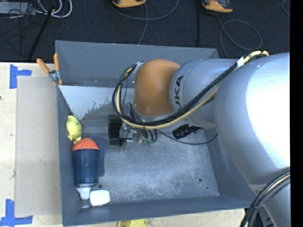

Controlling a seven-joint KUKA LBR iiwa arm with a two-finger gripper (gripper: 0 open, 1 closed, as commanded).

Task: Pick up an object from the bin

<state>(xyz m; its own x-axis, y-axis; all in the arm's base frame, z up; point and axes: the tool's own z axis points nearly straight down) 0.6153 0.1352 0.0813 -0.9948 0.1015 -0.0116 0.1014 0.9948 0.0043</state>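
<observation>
Dark blue cylinder (87, 167) with an orange-red cap (85, 144) lies on its side along the left wall of the grey bin (161, 186). Its cap points to the far side and its other end points to the near left corner. Just far of the cap, also against the left wall, is a small yellow toy (73, 128); it seems to touch the cap, but I cannot tell this for sure. At the near end of the cylinder there is a white lump (100, 197), just beside it, in the near left corner. A smaller pale piece (84, 192) sits between the lump and the end of the cylinder.

The arm (246, 117) comes in from the right and covers much of the right and far part of the bin. Its wrist has an orange cover (151, 86), and black and yellow cables (117, 98) loop around it. The gripper (118, 135) is low in the bin, over the bare grey floor, a little to the right of the yellow toy and of the cap. It is apart from both, with bare floor between. If the claw is apart or together, I cannot tell, because the wrist hides it from above.
</observation>
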